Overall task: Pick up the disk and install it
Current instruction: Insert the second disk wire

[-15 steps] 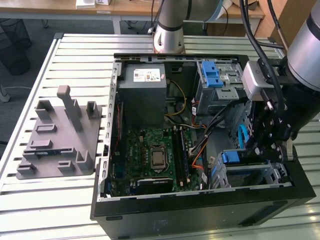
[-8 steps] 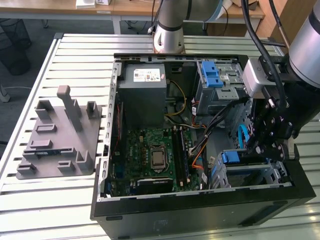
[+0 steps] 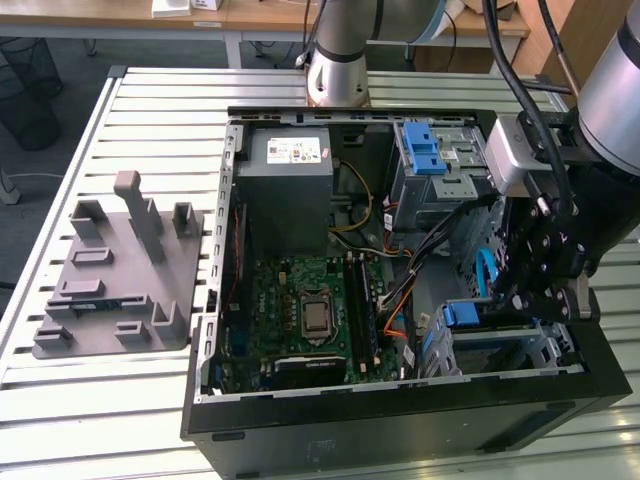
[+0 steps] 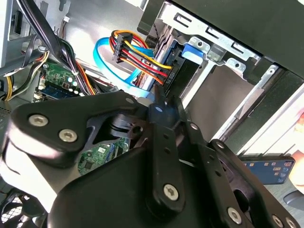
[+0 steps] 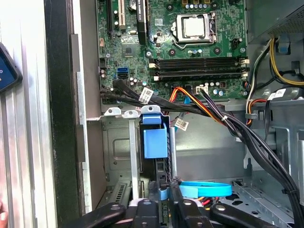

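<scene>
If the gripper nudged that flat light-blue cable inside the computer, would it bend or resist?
The light-blue cable would probably flex easily: it already curves in a loose loop. It looks thin and light. One end seems plugged near the gripper, so it would likely spring back.

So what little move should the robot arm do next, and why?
Probably a slow, straight pull back out of the case. The disk already seems to sit in the drive cage, its blue rail level with the cage's rim. The gripper hangs right over it, close to the coloured cables, so any sideways move might snag them.
</scene>
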